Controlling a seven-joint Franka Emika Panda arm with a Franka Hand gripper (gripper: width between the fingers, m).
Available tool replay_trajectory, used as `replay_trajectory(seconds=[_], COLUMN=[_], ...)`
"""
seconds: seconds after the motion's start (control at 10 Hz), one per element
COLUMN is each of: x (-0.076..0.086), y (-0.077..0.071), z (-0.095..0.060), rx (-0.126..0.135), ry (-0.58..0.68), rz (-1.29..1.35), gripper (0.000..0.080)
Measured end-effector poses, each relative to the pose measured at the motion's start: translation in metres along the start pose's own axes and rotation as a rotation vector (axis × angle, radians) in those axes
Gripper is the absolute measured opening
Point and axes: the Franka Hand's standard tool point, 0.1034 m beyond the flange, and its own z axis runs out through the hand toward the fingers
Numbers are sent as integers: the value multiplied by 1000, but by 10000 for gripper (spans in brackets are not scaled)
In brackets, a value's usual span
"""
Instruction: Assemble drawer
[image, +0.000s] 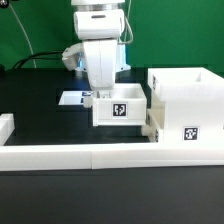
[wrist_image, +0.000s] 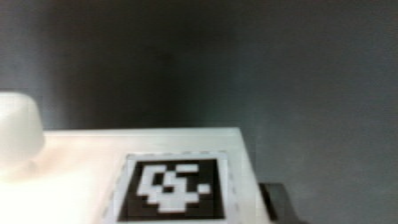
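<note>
A small white open-top tray (image: 121, 106) with a black-and-white tag on its front is held up above the table. The tall white housing (image: 186, 98) with its own tag stands just to its right in the exterior view, and a low white part (image: 151, 124) shows between the two. My gripper (image: 104, 96) reaches down onto the tray's left end and is closed on it. In the wrist view the tray's tagged face (wrist_image: 178, 186) fills the lower part, and one dark fingertip (wrist_image: 278, 201) lies against its edge. The other finger is hidden.
The long low white bar (image: 90, 156) runs along the front, with a raised end (image: 5, 126) at the exterior view's left. The marker board (image: 72, 98) lies flat behind the tray. A rounded white shape (wrist_image: 15, 130) shows in the wrist view.
</note>
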Motion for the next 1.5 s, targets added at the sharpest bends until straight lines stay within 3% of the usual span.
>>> replay_trajectory(seconds=[0.5, 0.8, 1.0, 1.2, 1.5], x=[0, 9, 9, 9, 8], y=[2, 15, 16, 17, 16], z=[0, -4, -4, -3, -2], rx=[0, 10, 9, -14, -11], ry=[0, 2, 3, 4, 4], rz=[1, -12, -12, -10, -10], gripper=[42, 42, 42, 42, 42])
